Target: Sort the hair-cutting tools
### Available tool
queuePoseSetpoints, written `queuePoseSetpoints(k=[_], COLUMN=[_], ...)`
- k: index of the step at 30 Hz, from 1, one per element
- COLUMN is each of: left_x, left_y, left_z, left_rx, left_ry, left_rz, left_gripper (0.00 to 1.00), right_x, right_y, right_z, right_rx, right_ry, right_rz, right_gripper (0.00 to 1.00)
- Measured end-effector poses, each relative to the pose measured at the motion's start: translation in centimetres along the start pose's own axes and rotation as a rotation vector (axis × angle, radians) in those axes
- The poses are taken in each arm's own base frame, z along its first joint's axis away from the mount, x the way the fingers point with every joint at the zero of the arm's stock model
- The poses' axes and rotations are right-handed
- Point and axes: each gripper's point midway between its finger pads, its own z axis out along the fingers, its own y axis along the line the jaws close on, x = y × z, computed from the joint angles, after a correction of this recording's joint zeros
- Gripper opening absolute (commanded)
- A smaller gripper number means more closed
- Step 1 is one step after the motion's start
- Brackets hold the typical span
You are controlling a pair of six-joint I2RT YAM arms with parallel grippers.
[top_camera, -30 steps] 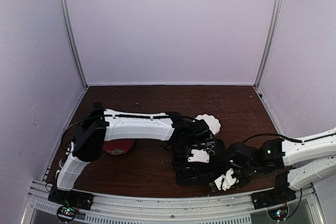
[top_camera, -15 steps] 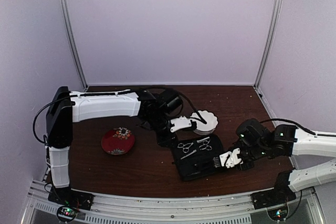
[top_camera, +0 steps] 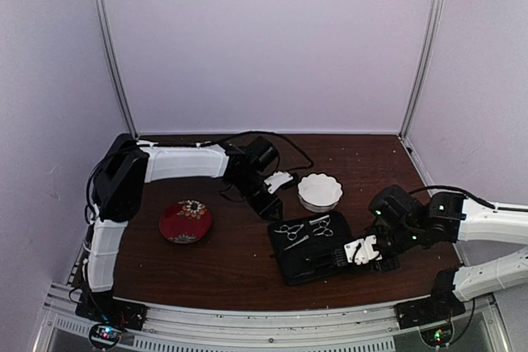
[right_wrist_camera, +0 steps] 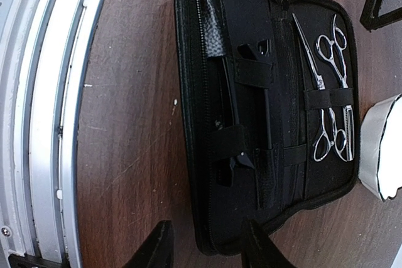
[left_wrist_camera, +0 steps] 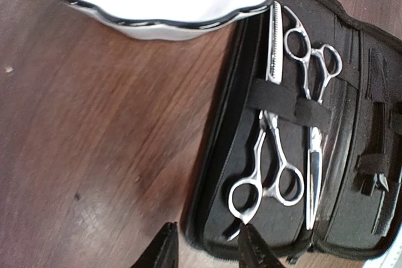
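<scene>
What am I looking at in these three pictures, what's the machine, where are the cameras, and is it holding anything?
These are two white robot arms bolted at the near edge of a brown table. The wide picture comes from a fixed camera above and behind them. Each close-up comes from a camera on one wrist. On the table lie an open black zip case, a white scalloped bowl and a red flowered plate. Strapped inside the case are two silver scissors and, in its other half, thin black sticks. The dark shapes at the bottom of the close-ups are the left arm's fingers and the right arm's fingers. Both pairs are open and hold nothing.
</scene>
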Motion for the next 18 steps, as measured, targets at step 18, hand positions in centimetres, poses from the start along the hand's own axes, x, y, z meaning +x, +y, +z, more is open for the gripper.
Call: queuePoseSetpoints(k=[18], left_x=[0.1], left_y=[1.1], left_z=[2.9], left_rx=[-0.026], left_ry=[0.037], left_rz=[-0.01], left_gripper=[0.26], right_x=[-0.6], right_y=[-0.7], right_z=[0.9], right_rx=[0.002], right_ry=[-0.001], right_rz=[0.059], right_gripper=[0.34])
